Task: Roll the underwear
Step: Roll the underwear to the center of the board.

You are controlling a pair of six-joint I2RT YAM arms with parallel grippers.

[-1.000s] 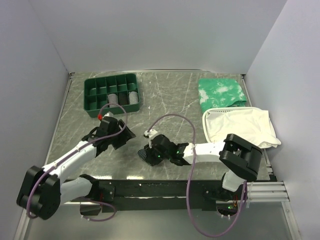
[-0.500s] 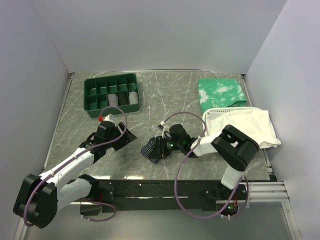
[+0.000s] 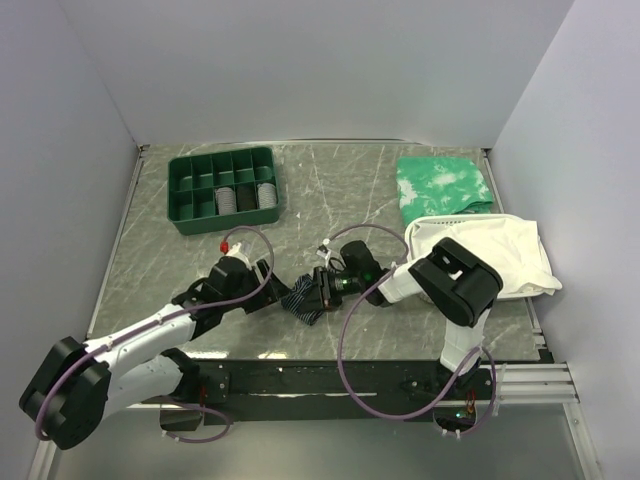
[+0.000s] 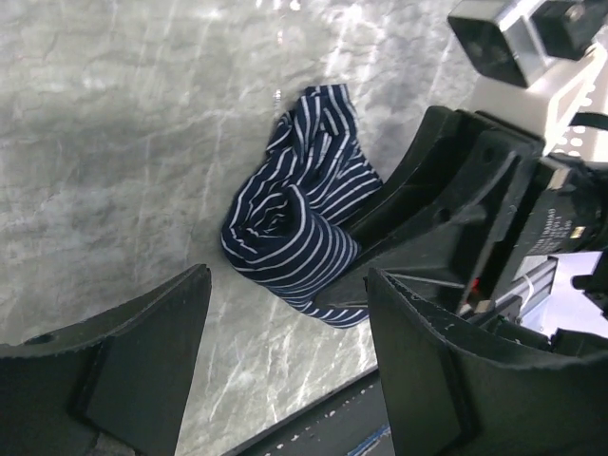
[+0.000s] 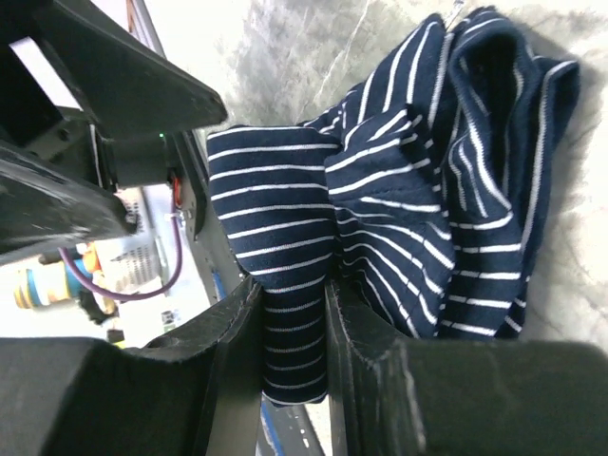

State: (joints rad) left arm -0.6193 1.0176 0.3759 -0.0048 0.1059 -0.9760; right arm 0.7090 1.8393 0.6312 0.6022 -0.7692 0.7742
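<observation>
The underwear [image 3: 301,297], dark navy with light pinstripes, lies bunched and partly rolled on the grey table near the front middle. It shows in the left wrist view [image 4: 299,223] and the right wrist view [image 5: 399,190]. My right gripper [image 3: 317,294] lies low on the table and is shut on a fold of the underwear [image 5: 294,313]. My left gripper [image 3: 265,290] is open and empty, just left of the underwear, with the underwear in view between its fingers [image 4: 142,370].
A green divided tray [image 3: 222,187] with several rolled items stands at the back left. A green-and-white mottled cloth [image 3: 442,187] lies at the back right, a large white cloth [image 3: 485,255] in front of it. The table's front edge is close in front of the underwear.
My right gripper swung round and now grips the underwear from its right side. My left gripper moved right toward the underwear.
</observation>
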